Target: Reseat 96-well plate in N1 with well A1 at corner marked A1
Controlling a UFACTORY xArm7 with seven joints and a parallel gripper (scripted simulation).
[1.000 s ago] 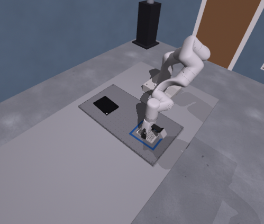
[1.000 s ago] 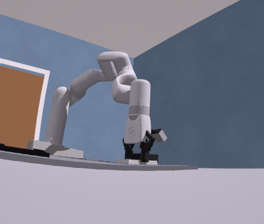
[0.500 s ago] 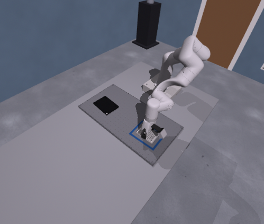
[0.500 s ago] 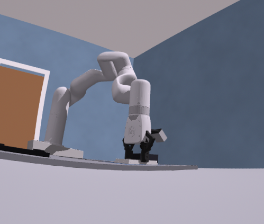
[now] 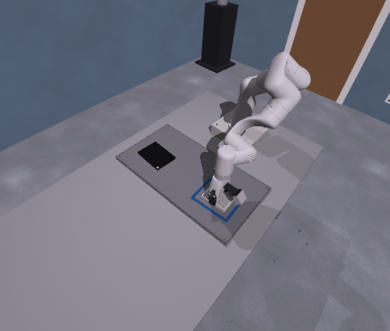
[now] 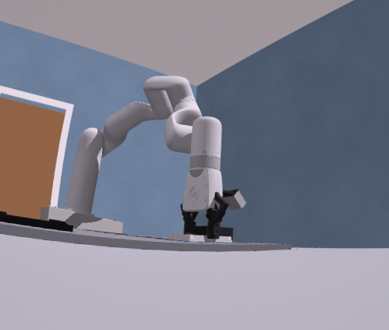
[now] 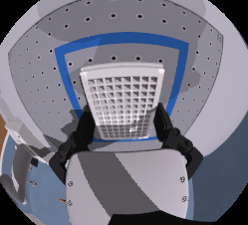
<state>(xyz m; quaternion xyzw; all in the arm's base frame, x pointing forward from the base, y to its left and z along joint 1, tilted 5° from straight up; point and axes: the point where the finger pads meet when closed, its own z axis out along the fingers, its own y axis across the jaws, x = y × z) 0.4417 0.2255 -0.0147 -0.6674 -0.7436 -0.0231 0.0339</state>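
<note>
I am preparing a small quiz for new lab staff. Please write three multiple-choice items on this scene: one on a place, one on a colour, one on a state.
1. Where is the 96-well plate?
A. in the black nest
B. inside the taped outline
C. on the floor

2. What colour is the taped outline?
A. blue
B. red
C. yellow

3. What is the state of the pincer?
A. open, far above the deck
B. shut on nothing
C. shut on the plate

Answers:
1 B, the wrist view shows the white plate within the tape, while the black nest stands apart with nothing in it.
2 A, the tape is blue in the top and wrist views.
3 C, the black fingers press the plate's two long sides.
</note>
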